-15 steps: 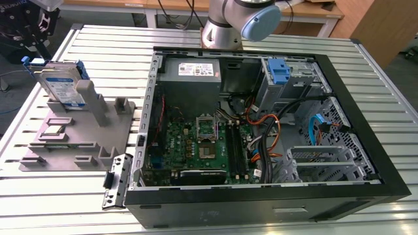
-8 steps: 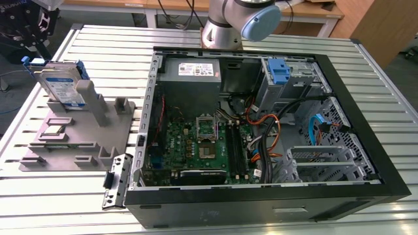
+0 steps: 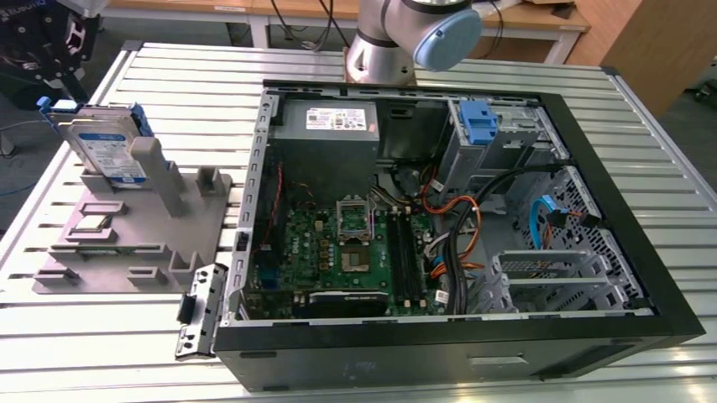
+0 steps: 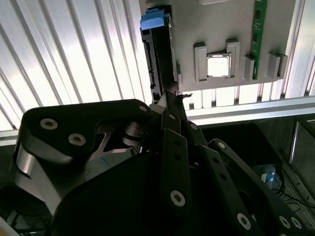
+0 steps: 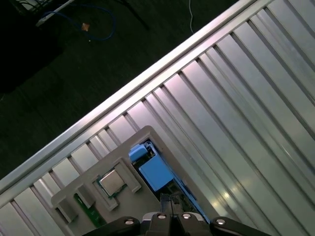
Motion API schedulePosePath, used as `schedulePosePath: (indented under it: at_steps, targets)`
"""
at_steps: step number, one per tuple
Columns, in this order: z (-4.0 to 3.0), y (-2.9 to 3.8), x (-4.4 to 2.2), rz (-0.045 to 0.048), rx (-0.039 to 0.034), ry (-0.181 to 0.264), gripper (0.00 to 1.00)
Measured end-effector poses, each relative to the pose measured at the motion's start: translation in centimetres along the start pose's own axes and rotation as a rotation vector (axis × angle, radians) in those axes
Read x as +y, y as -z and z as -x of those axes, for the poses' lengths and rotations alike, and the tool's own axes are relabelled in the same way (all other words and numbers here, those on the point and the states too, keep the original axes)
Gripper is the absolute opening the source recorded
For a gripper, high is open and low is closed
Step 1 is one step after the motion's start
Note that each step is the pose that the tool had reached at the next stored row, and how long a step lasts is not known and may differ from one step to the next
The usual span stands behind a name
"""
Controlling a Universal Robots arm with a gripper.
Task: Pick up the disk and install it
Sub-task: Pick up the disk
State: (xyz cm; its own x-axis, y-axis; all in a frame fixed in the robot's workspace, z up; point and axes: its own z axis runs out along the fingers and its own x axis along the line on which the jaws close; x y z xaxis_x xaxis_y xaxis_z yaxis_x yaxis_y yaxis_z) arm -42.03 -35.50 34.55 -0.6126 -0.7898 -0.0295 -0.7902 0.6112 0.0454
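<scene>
The disk [image 3: 107, 151] stands on edge in a slot of the grey holder plate [image 3: 134, 243], at the exterior view's left. It is silver with a white-and-blue label and blue side rails. My gripper [image 3: 54, 80] hangs just above and behind it, dark against the background. In the second wrist view the fingers meet at a point [image 4: 170, 96] just short of the disk's edge [image 4: 158, 54]. In the first wrist view the gripper [image 5: 169, 200] sits close to the disk's blue rail [image 5: 155, 172]. The fingers look shut, with nothing between them.
The open computer case [image 3: 627, 210] lies on the slatted metal table [image 3: 627, 109], with a grey power supply [image 3: 336, 126] and a blue latch [image 3: 478, 122] at the drive bay. The holder plate also carries a processor chip [image 4: 218, 65] and a memory stick [image 4: 259, 29].
</scene>
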Motion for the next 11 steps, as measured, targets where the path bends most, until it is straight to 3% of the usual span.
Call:
schedulePosePath:
  at_steps: [11]
  targets:
    - [0.0,-0.02,0.0,0.0058,0.0088,0.193,0.1]
